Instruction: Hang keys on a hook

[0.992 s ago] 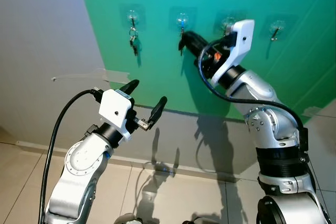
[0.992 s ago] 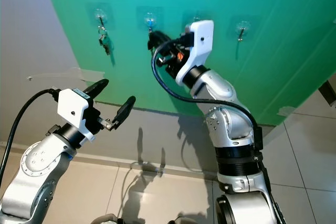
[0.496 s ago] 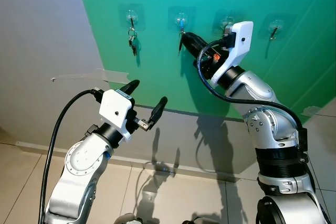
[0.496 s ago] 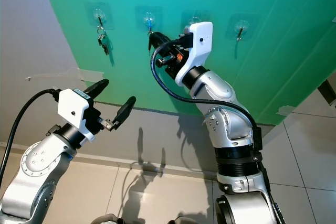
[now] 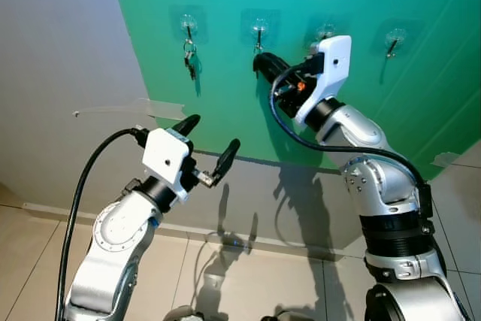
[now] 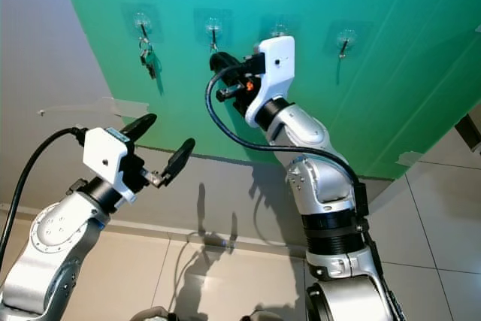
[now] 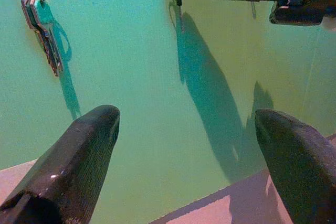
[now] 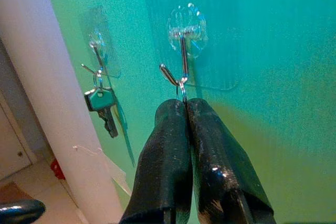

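Pinching shut just below the second hook [image 8: 183, 51], the right end effector [image 8: 185, 103] possibly grips a key ring; left end effector [image 5: 210, 144] spread wide; no legible writing.

The wall panel [image 5: 316, 5] was plain green, the wall [image 5: 60, 50] beside it grey. Silver keys [image 5: 191, 62] hung there; clear hooks [image 8: 185, 30] were silver-stemmed.

The right arm reaches up and forward, its elbow bent and the white wrist housing raised. The right gripper [image 8: 185, 109] points ahead with its two black fingers [image 8: 163, 145] pressed flat together, tips touching. The left arm is bent lower, forearm angled upward. The left gripper [image 5: 211, 143] is held out with its fingers [image 7: 79, 156] spread wide apart, gripping nothing.
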You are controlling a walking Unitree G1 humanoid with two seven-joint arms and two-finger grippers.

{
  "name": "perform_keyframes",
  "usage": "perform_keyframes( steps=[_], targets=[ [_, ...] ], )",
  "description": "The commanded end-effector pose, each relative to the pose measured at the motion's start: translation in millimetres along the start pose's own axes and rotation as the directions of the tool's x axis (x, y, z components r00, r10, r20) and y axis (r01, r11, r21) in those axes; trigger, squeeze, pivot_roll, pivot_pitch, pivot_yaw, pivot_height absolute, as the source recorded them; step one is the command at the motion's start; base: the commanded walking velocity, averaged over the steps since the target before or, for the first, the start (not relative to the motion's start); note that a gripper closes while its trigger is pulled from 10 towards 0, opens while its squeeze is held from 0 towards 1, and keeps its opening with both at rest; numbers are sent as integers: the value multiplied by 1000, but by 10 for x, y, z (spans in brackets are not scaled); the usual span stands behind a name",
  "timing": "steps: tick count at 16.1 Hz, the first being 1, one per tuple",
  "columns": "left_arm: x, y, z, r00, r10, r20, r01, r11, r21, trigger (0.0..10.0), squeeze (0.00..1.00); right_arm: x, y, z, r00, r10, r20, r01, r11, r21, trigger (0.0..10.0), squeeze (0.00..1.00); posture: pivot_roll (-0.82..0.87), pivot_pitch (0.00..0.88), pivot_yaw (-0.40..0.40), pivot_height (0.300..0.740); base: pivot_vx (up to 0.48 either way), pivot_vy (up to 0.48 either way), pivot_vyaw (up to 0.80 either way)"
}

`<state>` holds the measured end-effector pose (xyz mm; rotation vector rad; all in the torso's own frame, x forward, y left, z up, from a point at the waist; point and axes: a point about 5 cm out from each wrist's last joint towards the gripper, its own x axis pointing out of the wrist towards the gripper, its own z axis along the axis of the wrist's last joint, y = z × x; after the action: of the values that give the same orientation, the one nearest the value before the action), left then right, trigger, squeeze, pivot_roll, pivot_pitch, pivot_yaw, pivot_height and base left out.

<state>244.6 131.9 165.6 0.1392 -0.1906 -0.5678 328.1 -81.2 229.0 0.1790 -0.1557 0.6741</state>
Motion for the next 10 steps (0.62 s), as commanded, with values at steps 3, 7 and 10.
perform_keyframes(
  steps=[3,7,10],
  targets=[
    [32,-13,149,997,-8,79,8,1000,4,10000,0,-24,-28,-19,999,-32,3,32,999,-4,10000,0,-11,79,-24,740,0,0,0],
    [29,-48,170,995,-13,102,14,1000,-11,10000,0,-108,-74,-76,998,-60,-4,60,998,7,10000,1000,-10,64,-30,740,0,0,0],
    [-5,-12,88,998,14,64,-13,1000,-10,10000,0,-273,-90,-218,995,-87,-48,88,996,21,10000,1000,-10,43,-29,740,0,0,0]
  ],
)
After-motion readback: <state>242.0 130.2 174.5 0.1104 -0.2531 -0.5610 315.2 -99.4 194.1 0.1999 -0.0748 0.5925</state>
